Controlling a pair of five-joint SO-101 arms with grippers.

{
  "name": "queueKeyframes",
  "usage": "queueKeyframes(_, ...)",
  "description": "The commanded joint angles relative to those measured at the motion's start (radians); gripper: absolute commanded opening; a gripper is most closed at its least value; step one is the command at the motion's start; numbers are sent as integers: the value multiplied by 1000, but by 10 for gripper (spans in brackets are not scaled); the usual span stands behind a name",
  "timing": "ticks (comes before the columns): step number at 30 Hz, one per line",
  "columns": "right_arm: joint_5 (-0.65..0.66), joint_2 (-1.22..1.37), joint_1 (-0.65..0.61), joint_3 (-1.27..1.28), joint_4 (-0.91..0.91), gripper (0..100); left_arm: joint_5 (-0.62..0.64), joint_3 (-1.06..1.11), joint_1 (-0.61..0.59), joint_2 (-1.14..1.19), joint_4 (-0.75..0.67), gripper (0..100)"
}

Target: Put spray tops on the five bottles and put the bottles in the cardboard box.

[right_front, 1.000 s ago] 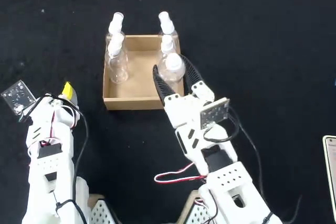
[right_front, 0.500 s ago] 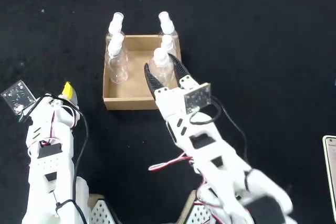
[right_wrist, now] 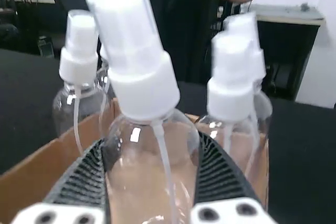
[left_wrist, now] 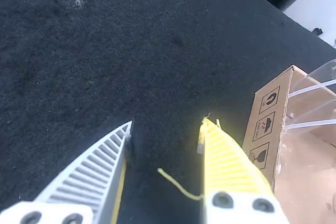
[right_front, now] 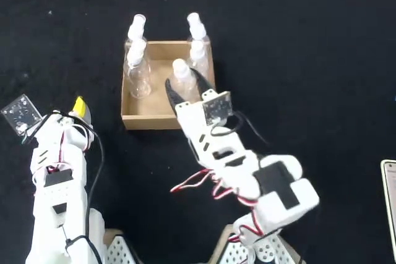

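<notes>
Pinching the last capped bottle (right_front: 180, 68), the right gripper (right_front: 185, 86) has swung it left over the cardboard box (right_front: 148, 120), so likely only lowering remains; the left gripper (left_wrist: 167, 124) sits spread.

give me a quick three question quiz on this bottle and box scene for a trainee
1. True or false: the left claw grips a bottle.
2. What is the right claw shut on? A) a loose spray top B) a capped bottle C) nothing
3. Fill in: counting the held one, the high view shows ___ bottles with spray tops at the cardboard box.
Key: 1 false; 2 B; 3 five.
</notes>
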Motion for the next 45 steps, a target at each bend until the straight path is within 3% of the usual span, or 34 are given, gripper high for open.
queueKeyframes(1, 3, 22, -18, -67, -35, 11, 3, -8, -13, -26, -20, 181)
queueKeyframes(35, 6, 130, -95, -104, -17, 18, 3, -8, -13, -28, -18, 181)
queueKeyframes(41, 6, 140, -118, -104, -20, 159, 3, -8, -13, -28, -18, 181)
queueKeyframes(45, 8, 140, -132, -102, -23, 140, 3, -8, -13, -28, -20, 181)
